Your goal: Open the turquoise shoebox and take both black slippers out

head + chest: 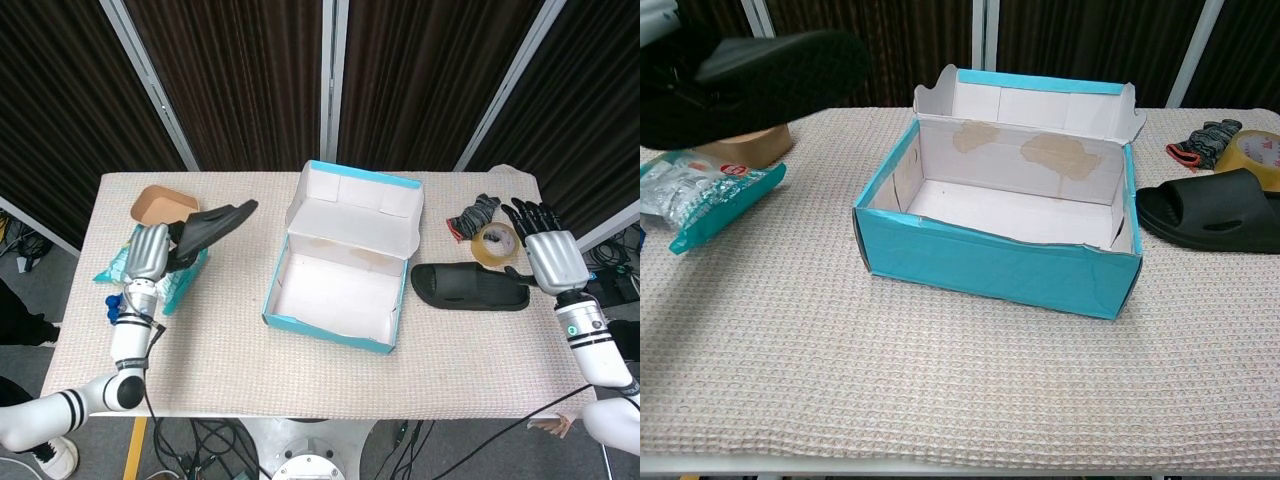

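Observation:
The turquoise shoebox (300,322) (990,262) stands open in the middle of the table with its lid tipped back, and its white inside is bare. My left hand (149,253) grips one black slipper (212,224) (750,80), raised above the table's left side, over the snack bag. The other black slipper (470,287) (1212,210) lies flat on the table to the right of the box. My right hand (553,257) hovers open at the right edge, just past that slipper, holding nothing.
A brown paper bowl (158,206) and a teal snack bag (150,272) (695,190) lie at the left, with a blue toy block (118,309) near the left edge. A tape roll (494,241) (1252,152) and a dark glove (472,214) sit at the back right.

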`<action>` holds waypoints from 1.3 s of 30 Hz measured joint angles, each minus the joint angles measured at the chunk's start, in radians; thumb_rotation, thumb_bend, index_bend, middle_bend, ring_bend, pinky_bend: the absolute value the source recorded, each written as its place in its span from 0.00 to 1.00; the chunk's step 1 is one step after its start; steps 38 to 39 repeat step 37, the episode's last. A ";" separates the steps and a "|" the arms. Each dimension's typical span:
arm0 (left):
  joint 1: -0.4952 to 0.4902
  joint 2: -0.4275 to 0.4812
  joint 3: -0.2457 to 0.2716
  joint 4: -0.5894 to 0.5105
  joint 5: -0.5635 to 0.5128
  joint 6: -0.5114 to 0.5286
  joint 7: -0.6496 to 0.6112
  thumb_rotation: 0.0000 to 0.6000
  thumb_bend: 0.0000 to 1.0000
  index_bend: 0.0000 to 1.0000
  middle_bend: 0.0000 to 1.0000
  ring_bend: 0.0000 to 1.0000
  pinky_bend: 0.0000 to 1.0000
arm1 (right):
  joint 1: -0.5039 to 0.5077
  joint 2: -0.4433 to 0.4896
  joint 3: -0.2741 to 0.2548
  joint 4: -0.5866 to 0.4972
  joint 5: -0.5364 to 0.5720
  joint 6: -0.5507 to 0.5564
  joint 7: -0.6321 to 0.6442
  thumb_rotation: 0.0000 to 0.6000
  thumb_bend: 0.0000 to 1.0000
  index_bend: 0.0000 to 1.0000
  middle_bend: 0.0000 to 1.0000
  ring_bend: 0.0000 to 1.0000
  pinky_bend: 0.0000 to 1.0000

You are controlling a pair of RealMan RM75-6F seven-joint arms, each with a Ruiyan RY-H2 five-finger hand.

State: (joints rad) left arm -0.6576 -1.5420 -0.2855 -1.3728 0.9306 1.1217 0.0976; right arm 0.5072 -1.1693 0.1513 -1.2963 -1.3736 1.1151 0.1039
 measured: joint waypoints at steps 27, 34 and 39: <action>0.357 0.271 0.176 -0.102 0.273 0.288 -0.110 1.00 0.16 0.12 0.09 0.01 0.12 | -0.270 0.032 -0.104 -0.036 -0.086 0.268 0.311 1.00 0.13 0.00 0.05 0.00 0.00; 0.505 0.306 0.281 -0.132 0.389 0.439 -0.100 1.00 0.16 0.12 0.09 0.01 0.11 | -0.376 0.010 -0.140 -0.044 -0.103 0.366 0.330 1.00 0.14 0.00 0.05 0.00 0.00; 0.548 0.316 0.306 -0.163 0.403 0.463 -0.084 1.00 0.16 0.12 0.09 0.01 0.11 | -0.391 0.016 -0.154 -0.046 -0.128 0.380 0.353 1.00 0.15 0.00 0.06 0.00 0.00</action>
